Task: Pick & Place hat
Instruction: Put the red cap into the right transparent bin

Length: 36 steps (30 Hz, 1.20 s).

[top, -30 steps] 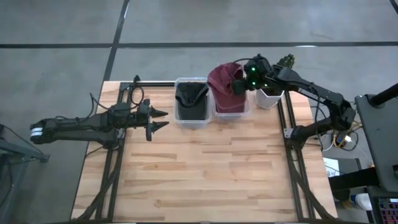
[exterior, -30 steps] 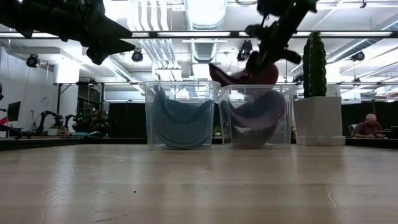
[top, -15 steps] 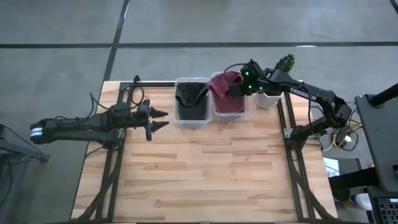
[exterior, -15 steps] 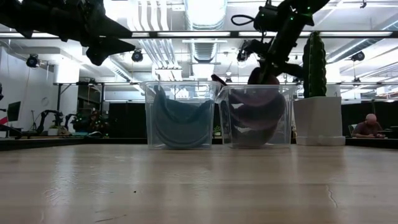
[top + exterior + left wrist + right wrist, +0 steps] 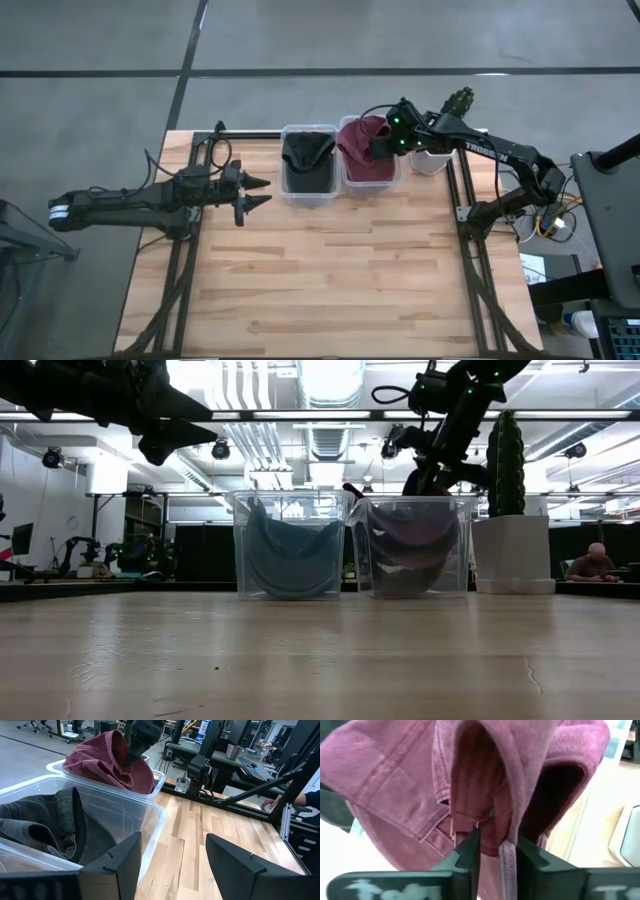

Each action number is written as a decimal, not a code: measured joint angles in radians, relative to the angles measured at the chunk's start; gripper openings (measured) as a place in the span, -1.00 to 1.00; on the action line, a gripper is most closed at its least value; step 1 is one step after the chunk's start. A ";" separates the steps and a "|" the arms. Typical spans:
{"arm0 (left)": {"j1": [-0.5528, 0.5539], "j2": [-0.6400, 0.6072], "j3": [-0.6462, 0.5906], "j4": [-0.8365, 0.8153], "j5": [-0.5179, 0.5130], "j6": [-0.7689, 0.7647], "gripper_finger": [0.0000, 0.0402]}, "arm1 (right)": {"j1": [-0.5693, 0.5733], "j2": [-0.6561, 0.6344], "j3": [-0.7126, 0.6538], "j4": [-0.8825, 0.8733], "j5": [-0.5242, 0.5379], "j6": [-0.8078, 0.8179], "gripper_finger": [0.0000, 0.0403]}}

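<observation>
Along the far edge of the wooden desk (image 5: pixel 330 270) stand two clear plastic bins side by side, touching or nearly so. The left bin (image 5: pixel 308 165) holds a dark grey hat (image 5: pixel 306 153), folded and slumped inside it. The right bin (image 5: pixel 370 165) holds a maroon hat (image 5: pixel 362 142), whose crown bulges above the rim. The right tool (image 5: pixel 380 148) reaches in from the desk's far right corner and sits over this bin; its two dark fingers (image 5: pixel 470 851) are opening to a narrow gap, letting go of a fold of the maroon hat's fabric near the strap and small metal buckle. In the low view the tool (image 5: pixel 432 472) comes down from above to the top of the right bin. Just beyond that bin, at the far right corner, stands a white pot (image 5: pixel 512 555) with a tall green cactus (image 5: pixel 505 450). The left tool (image 5: pixel 252 193) hovers above the desk near its left edge, well apart from the bins, its fingers half open and holding nothing, pointed toward the left bin.
</observation>
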<state>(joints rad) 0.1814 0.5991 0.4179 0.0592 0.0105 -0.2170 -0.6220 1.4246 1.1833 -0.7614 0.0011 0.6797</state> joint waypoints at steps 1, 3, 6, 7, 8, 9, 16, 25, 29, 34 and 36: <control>0.000 0.000 0.000 0.000 0.000 0.000 0.06 | 0.000 0.000 0.006 -0.007 -0.001 -0.004 -0.59; 0.000 0.000 0.000 0.000 0.000 0.000 0.06 | 0.000 -0.003 0.020 -0.030 -0.002 -0.024 -0.53; 0.000 0.000 0.000 0.000 0.000 0.000 0.06 | 0.000 -0.004 0.045 -0.093 -0.003 -0.065 -0.47; 0.000 0.000 0.000 0.000 0.000 0.000 0.06 | 0.000 -0.006 0.054 -0.115 -0.002 -0.075 -0.45; 0.000 0.000 0.000 0.000 0.000 0.000 0.06 | 0.000 -0.008 0.061 -0.131 -0.002 -0.084 -0.43; 0.000 0.000 0.000 0.000 0.000 0.000 0.06 | 0.000 -0.010 0.071 -0.148 -0.002 -0.092 -0.42; 0.000 0.000 0.000 0.000 0.000 0.010 0.06 | 0.003 -0.011 0.157 -0.303 0.065 -0.104 -0.42; 0.000 0.000 0.000 0.000 0.000 0.011 0.06 | 0.105 -0.003 0.290 -0.262 0.233 -0.162 -0.59; 0.000 0.000 0.000 0.000 -0.003 0.012 0.06 | 0.114 0.031 0.303 -0.252 0.306 -0.205 -0.73; 0.000 0.000 0.000 0.000 -0.006 0.012 0.06 | 0.080 0.121 0.301 -0.252 0.317 -0.263 -0.92; 0.000 0.000 0.000 0.000 -0.006 0.012 0.06 | 0.069 0.167 0.300 -0.252 0.316 -0.277 -0.95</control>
<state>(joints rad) 0.1818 0.5987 0.4179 0.0593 0.0043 -0.2049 -0.5535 1.5912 1.4837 -1.0134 0.3170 0.4027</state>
